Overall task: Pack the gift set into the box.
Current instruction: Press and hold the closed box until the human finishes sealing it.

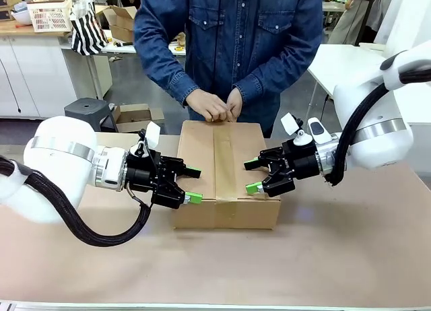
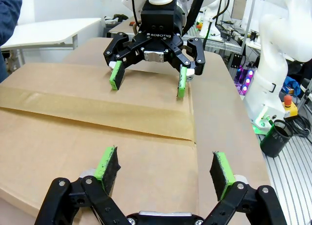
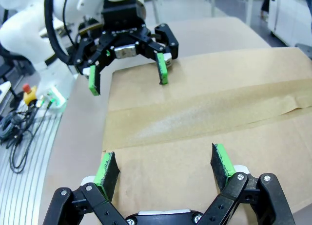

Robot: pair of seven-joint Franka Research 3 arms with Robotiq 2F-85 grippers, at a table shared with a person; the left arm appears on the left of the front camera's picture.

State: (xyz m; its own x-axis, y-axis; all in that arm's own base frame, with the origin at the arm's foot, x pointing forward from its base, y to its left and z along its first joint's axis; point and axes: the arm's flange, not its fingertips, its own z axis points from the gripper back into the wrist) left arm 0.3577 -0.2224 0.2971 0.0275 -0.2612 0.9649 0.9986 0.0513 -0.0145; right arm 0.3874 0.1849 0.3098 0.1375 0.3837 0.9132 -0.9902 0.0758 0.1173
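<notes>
Both sets of jaws are spread and grip nothing — the left gripper (image 1: pixel 190 184) sits at the left side of the box (image 1: pixel 225 173), the right gripper (image 1: pixel 254 176) at its right side, green pads over its top. The brown cardboard box stands mid-table, flaps closed, a strip of brown tape (image 1: pixel 225 161) along the seam. At its far edge the person's hands (image 1: pixel 215 106) press on the tape end — denim sleeves above

Bright, even, sharp; wide-angle edges
</notes>
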